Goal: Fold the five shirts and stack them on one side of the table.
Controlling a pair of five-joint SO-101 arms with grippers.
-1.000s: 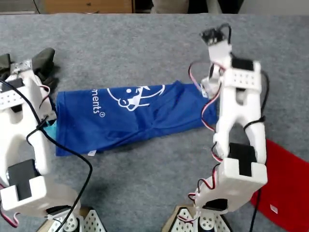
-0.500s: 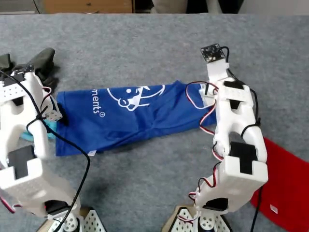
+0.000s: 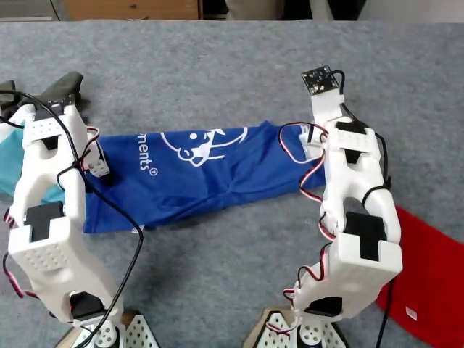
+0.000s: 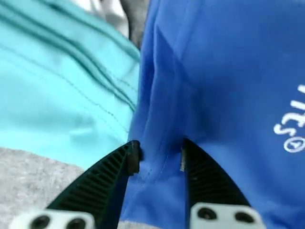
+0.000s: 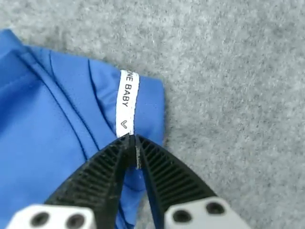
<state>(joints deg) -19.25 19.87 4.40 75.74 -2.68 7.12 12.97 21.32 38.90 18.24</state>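
A blue shirt [image 3: 203, 170] with white print lies folded into a long band across the middle of the grey table. At its left end my left gripper [image 4: 158, 155] is open, with the shirt's folded edge [image 4: 162, 119] between the two black fingers. At the shirt's right end my right gripper [image 5: 131, 140] is shut on the blue cloth just below the white neck label [image 5: 127, 102]. A teal shirt [image 4: 57, 90] lies right beside the blue one, at the table's left edge [image 3: 11, 163] in the high view.
A red shirt [image 3: 435, 275] lies flat at the near right corner. A dark garment [image 3: 61, 90] is bunched at the far left, behind the left arm. Bare grey table [image 3: 217, 72] stretches along the far side and in front of the blue shirt.
The left arm has moved slightly right and lower over the blue shirt's left end, uncovering the teal shirt. The right arm dropped lower onto the collar, then stayed still.
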